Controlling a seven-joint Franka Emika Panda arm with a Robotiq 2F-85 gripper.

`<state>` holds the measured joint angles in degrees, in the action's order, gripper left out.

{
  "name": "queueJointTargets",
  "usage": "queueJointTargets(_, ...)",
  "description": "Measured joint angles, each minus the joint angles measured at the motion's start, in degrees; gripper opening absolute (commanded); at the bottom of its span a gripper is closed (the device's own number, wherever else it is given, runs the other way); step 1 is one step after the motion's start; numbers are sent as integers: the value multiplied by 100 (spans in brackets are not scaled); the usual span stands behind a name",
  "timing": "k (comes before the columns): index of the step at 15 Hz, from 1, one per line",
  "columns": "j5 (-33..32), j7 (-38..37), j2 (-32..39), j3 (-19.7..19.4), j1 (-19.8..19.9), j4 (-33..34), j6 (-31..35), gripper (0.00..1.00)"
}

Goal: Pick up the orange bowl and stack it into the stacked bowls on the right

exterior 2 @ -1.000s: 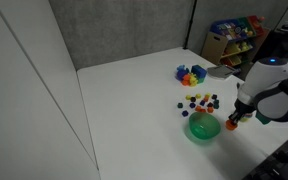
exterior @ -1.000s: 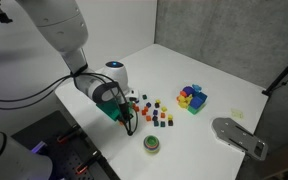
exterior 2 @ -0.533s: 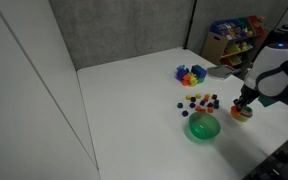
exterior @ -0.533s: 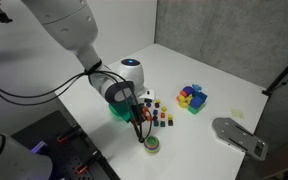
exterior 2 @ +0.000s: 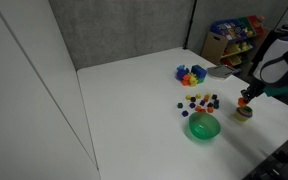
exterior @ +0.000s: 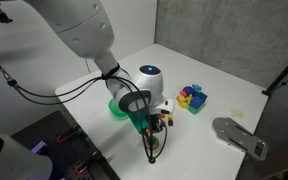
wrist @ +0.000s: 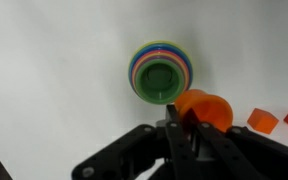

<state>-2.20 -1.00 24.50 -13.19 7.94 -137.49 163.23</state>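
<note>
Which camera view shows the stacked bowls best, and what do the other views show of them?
The wrist view: the stacked bowls are seen from above, large, with nested coloured rims clear. In an exterior view they are a tiny blob; in an exterior view the hand blocks them.

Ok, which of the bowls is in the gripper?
The tiny orange bowl, pinched by the gripper beside the stacked bowls; the big green bowl sits apart.

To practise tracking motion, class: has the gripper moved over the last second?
Yes. The gripper, holding the orange bowl, moved rightward away from the green bowl to the stacked bowls.
</note>
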Motion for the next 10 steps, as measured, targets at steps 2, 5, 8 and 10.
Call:
queueJointTargets(2,92,35,103,44,223,88,-22,4)
queueJointTargets(5,310,177,205,178,606,186,-118,4)
queueJointTargets(8,529,382,262,341,982,268,-253,4)
queueJointTargets(10,707,582,274,479,1223,308,-356,4)
